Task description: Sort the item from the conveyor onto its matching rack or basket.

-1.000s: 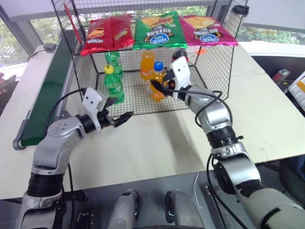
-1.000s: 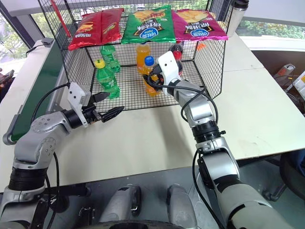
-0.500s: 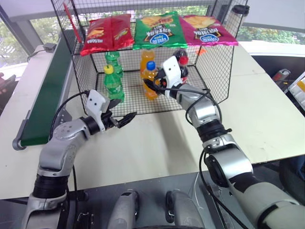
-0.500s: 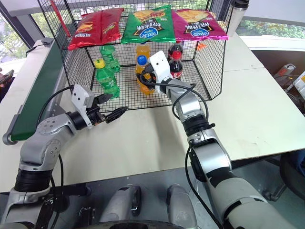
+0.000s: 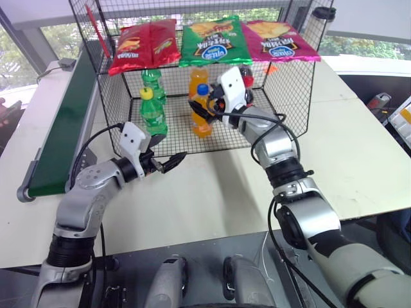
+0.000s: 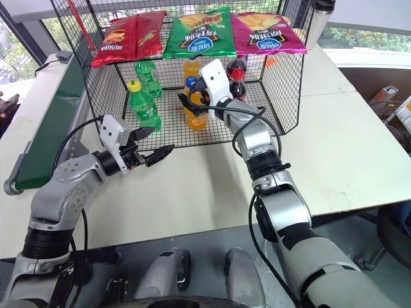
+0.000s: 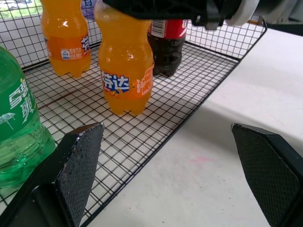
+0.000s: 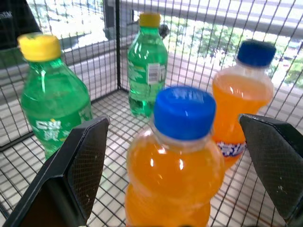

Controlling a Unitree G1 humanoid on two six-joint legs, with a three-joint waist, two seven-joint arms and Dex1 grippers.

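Spreading wide after gripping a second ago, the right gripper (image 5: 200, 104) is releasing the orange bottle (image 5: 201, 111), now standing in the basket (image 5: 282, 109) beside two green bottles (image 8: 57, 100). The left gripper (image 5: 168, 160) is hanging open outside.

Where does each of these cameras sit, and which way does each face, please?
Left and right eye views: on the head, looking forward and down at the table and basket; both arms show.
Left wrist view: along the open left end effector toward the blue-capped orange bottle.
Right wrist view: along the open right end effector, just above that bottle.
All four share that bottle.
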